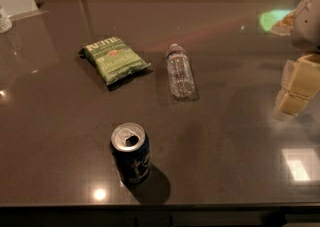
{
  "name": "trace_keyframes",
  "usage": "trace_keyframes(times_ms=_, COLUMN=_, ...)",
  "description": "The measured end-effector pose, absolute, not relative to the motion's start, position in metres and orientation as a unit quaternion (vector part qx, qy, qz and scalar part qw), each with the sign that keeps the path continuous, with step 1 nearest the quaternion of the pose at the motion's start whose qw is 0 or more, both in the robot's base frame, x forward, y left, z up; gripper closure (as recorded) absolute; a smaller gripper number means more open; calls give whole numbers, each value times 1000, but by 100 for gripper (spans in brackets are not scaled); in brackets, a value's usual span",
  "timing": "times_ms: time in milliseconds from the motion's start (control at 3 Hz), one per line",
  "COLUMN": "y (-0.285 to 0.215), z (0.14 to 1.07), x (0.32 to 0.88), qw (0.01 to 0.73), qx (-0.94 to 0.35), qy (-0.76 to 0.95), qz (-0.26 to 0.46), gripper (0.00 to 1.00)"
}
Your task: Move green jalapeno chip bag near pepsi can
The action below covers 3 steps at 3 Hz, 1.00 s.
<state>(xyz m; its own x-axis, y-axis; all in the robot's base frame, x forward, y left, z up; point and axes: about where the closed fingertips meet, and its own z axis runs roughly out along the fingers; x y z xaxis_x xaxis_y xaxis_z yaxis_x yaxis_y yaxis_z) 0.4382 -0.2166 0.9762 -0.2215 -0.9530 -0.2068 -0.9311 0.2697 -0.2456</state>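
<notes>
The green jalapeno chip bag (115, 59) lies flat on the dark countertop (230, 136), at the back left of the middle. The pepsi can (131, 153) stands upright near the front edge, its opened silver top showing, well in front of the bag. My gripper (298, 87) is at the right edge of the view, above the counter, far to the right of both the bag and the can. It holds nothing that I can see.
A clear plastic water bottle (180, 71) lies on its side right of the bag. A small container (4, 20) stands at the far left edge. A wall runs along the back of the counter.
</notes>
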Motion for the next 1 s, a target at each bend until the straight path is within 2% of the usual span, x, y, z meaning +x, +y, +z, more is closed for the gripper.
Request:
trace_keyframes(times_ms=333, y=-216, z=976, x=438, qw=159, qx=-603, qy=781, qz=-35, gripper=0)
trace_keyframes(times_ms=1000, y=-179, z=983, x=489, qw=184, qx=-606, qy=774, qz=-18, gripper=0)
